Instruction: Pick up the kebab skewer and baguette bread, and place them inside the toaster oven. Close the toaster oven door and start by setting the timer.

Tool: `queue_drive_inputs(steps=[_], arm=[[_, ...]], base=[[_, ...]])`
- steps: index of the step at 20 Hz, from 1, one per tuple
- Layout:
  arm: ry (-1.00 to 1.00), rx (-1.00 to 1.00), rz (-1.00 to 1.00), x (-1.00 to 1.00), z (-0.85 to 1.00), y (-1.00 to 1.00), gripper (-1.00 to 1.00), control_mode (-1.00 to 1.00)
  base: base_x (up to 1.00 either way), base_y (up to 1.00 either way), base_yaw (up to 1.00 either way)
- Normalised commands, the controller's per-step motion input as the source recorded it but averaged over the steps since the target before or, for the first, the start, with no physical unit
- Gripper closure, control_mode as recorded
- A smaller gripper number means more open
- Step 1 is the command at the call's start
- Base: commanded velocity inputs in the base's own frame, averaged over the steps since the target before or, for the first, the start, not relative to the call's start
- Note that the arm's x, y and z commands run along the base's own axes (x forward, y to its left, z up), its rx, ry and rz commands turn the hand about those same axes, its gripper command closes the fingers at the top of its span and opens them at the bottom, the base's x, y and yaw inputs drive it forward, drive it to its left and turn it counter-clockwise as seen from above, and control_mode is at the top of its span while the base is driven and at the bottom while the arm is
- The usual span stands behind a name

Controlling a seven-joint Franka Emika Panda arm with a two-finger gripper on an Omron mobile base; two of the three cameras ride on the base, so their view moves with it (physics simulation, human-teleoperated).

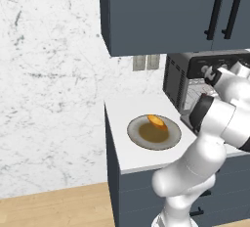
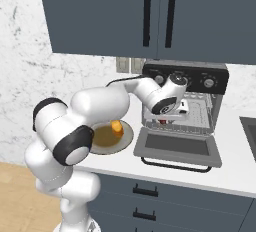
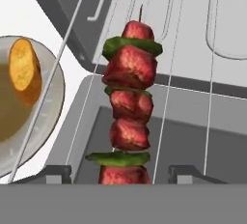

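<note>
The kebab skewer (image 3: pixel 129 102), red meat chunks with green pieces, lies on the wire rack inside the toaster oven (image 2: pixel 200 73). My gripper (image 3: pixel 123 175) is open, its two fingertips standing clear of the skewer on either side; it reaches into the oven mouth (image 2: pixel 164 120). The toaster oven door (image 2: pixel 175 146) hangs open and flat in front. The baguette bread (image 1: pixel 157 122) (image 2: pixel 117 127) (image 3: pixel 24 66) rests on a round grey plate (image 1: pixel 136 135) to the left of the oven.
Blue-grey wall cabinets (image 1: pixel 161 11) hang above the oven. The white counter (image 1: pixel 119 118) ends at its left edge beside the plate. Three silver knobs (image 2: pixel 207 82) line the oven's front panel. A sink edge (image 2: pixel 250 136) lies to the right.
</note>
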Motion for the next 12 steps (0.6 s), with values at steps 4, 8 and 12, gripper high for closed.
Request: queue_drive_inputs(steps=[4, 8, 12], arm=[[0.0, 0.0, -0.02, -0.38, 0.25, 0.0, -1.0, -1.0], [-0.04, 0.0, -0.05, -0.42, 0.77, 0.0, -1.0, -1.0], [-0.05, 0.0, -0.07, -0.82, 1.0, 0.34, -1.0, -1.0]], base=[[0.0, 0.0, 0.0], [0.0, 0.0, 0.0], [0.0, 0.0, 0.0]])
